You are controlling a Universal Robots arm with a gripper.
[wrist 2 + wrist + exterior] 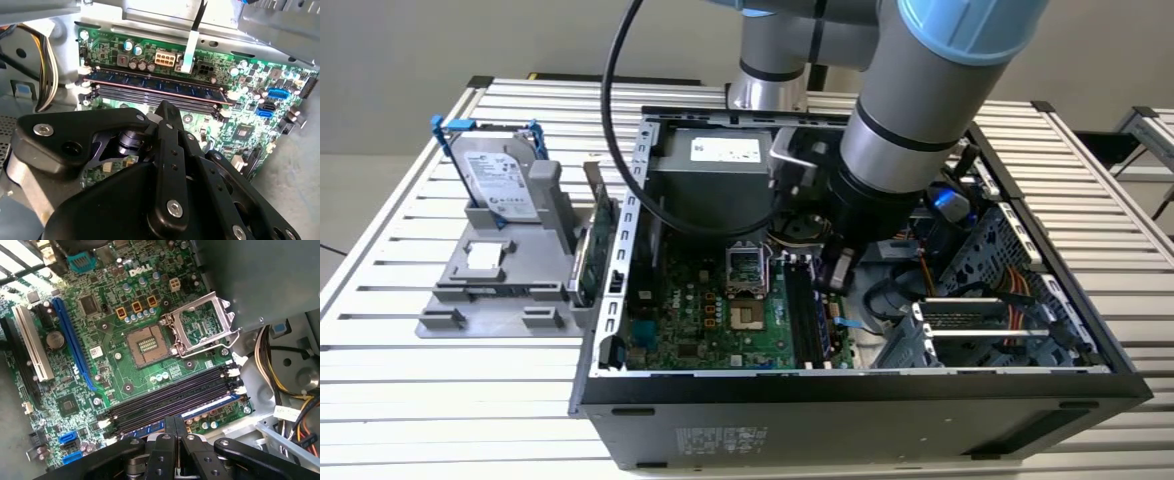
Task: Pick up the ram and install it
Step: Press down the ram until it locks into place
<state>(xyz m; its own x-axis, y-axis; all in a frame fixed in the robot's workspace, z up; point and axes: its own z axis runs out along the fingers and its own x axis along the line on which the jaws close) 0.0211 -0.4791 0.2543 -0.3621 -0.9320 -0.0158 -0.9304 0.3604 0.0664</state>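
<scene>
Fingers [170, 426] pinched together, nothing clamped between them. The ram [150, 84] stands on edge in the outermost memory slot [165, 400] on the motherboard [75, 390], inside the open case. My tips sit directly over its top edge at about mid-length, and its long axis runs along the slot bank, in line with my closing direction rather than across it. Can't tell if I'm touching it.

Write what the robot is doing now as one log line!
slim dark blue-green ram stick: standing in a slot on green motherboard | black gripper: close above the stick | silver hard drive: in grey rack
</scene>
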